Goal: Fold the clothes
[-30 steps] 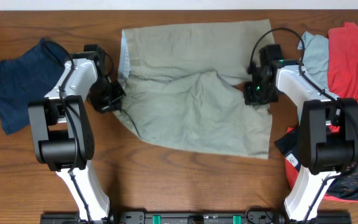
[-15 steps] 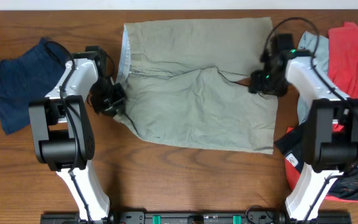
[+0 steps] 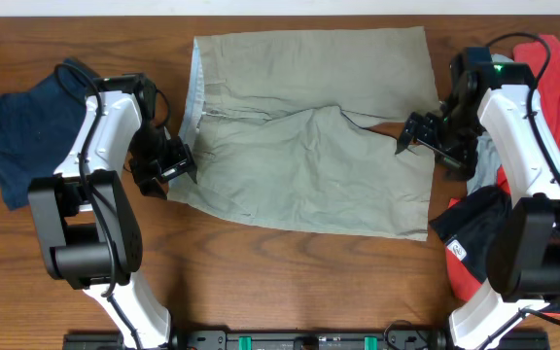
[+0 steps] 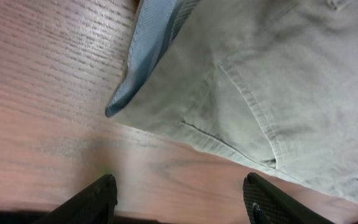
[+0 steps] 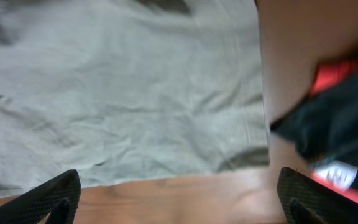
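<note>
While both arms flank khaki shorts (image 3: 309, 165) | left claw (image 3: 178, 167) spread | right claw (image 3: 408, 134) spread

Left arm (image 3: 110, 122) and right arm (image 3: 521, 122) white-shelled, black joints (image 3: 84, 209), black cables (image 3: 93, 146), black left tool (image 4: 178, 190), right tool (image 5: 179, 183)

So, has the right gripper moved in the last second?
Yes. The right gripper has pulled back rightward, toward the red garment, from over the khaki shorts to their right edge.
</note>
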Robot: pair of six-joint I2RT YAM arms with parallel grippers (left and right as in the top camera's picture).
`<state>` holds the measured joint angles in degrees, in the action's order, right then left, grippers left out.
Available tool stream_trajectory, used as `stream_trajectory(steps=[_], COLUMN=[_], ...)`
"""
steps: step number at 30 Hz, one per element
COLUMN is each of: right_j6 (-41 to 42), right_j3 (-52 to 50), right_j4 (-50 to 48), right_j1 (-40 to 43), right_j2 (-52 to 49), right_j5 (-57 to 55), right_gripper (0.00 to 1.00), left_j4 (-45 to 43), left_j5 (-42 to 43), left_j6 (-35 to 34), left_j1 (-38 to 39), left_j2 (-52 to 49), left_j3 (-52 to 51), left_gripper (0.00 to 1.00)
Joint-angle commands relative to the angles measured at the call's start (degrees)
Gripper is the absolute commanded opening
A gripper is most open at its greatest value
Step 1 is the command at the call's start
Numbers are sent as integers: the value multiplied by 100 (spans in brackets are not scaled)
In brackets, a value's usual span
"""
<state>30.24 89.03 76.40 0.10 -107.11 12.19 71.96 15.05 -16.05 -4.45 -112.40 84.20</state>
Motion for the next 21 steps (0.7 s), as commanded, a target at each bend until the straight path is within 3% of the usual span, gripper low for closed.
stream_trajectory(steps=[1,12,21], right_j6=[925,2721,3368], right_j3=[-225,-1228,-2282], right_j4=[74,98,-424], right_j1=[-96,-660,-765], right_j2=[9,114,116], right_j5=[87,31,28], right_gripper=[99,98,96], left_j4=[-44,-1137,-1716], left_j5=[-55,-72,-83], left_j6=[-96,-723,-828], left_j1=[-13,-9,-9], left_j2=[-7,-7,-7], left_j3=[-203,-1043,-1292], left_gripper=[67,67,66])
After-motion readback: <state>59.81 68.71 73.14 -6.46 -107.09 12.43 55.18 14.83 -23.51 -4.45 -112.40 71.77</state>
